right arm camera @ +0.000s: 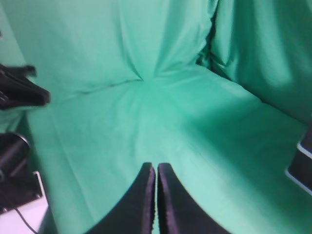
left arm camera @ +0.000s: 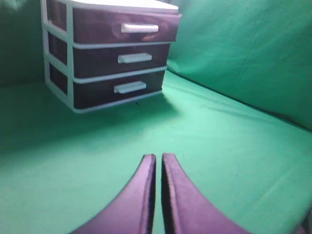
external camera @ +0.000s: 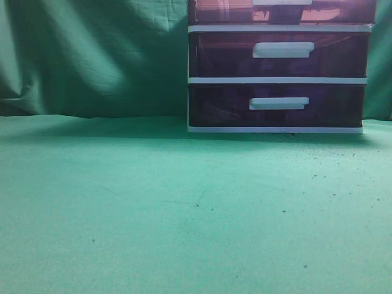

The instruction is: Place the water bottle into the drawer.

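No water bottle shows in any of the three views, so where it lies cannot be told; the first job, by my judgement, is to find it and to open a drawer for it.

The dark, translucent purple three-drawer plastic cabinet with a white frame [external camera: 278, 67] stands at about one o'clock in the exterior view, all three drawers pushed in. From the left wrist it sits at eleven o'clock, well apart from the left gripper [left arm camera: 158, 158], whose two dark curved fingers are pressed together with only a hairline slit between them — nothing held. The right gripper [right arm camera: 156, 166] is likewise closed and empty, pointing at a fold of backdrop cloth; only a corner of the cabinet shows at its four o'clock.

To do this step well, the left arm looks the better placed to hook a pale, flat bar handle [left arm camera: 140, 28] — the fingers would need to part first and approach square to the drawer front, pulling straight out so the light plastic frame does not skid on the green cloth-covered table [external camera: 153, 208]. The cloth looks soft, matte and faintly speckled with dark crumbs; the drawer fronts are smooth and glossy.
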Robot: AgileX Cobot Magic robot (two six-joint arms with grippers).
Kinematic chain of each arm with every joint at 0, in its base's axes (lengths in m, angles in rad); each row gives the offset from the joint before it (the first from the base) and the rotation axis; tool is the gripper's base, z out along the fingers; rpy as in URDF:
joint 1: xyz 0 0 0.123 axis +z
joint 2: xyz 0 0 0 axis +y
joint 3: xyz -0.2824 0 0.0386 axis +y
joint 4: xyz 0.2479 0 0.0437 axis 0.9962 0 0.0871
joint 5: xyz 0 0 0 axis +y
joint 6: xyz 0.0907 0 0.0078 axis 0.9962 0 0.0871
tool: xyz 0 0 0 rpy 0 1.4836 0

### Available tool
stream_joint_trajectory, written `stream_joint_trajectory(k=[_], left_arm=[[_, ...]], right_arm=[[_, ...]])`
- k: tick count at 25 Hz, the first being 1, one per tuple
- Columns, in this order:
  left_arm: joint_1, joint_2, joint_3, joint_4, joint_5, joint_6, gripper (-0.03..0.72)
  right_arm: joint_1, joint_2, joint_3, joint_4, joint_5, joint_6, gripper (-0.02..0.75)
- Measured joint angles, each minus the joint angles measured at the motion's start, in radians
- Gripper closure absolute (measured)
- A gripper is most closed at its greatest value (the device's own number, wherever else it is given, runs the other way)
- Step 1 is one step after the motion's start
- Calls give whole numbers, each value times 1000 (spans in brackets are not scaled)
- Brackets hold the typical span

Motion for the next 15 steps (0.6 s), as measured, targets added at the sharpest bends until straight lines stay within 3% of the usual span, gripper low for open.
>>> stream_joint_trajectory(k=[9,15], left_arm=[[0,0,121,3,-36,-34,688],[0,0,225,19,-66,-40,688]], right_arm=[[0,-252,337,129,-130,-93,738],[0,-438,495,134,-254,-139,738]])
